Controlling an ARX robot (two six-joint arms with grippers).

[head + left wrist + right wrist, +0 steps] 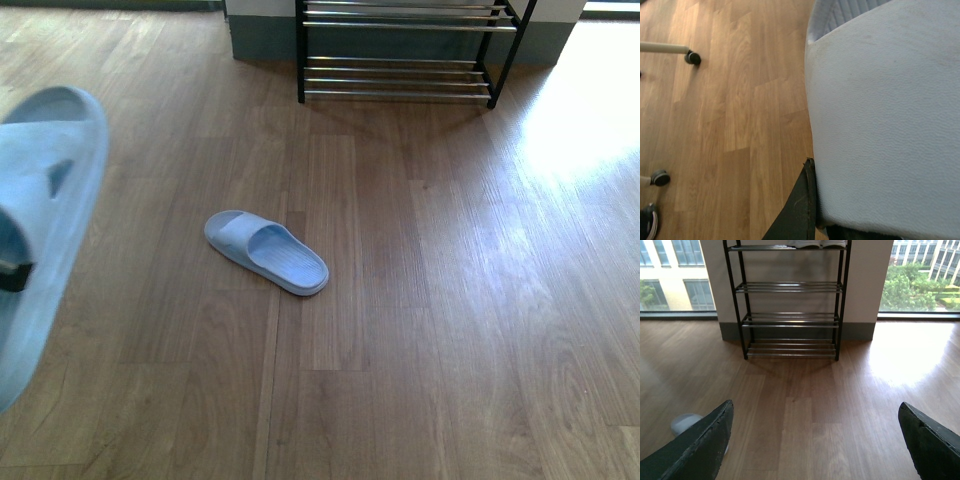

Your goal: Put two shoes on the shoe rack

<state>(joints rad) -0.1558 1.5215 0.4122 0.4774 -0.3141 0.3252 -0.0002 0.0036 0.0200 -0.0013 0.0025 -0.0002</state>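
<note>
4 tiers of silver rods form the shoe rack (790, 287) at the far wall. Only the right wrist camera shows it whole, with white shoes (815, 243) on top. 1 pale blue slipper (45, 230) is clamped in the left gripper (815, 220), its strap filling the right half of that wrist view. The other slipper (266, 251) lies on the floor (450, 300), well short of the rack and outside the right gripper (812, 450), whose jaws gape empty.
</note>
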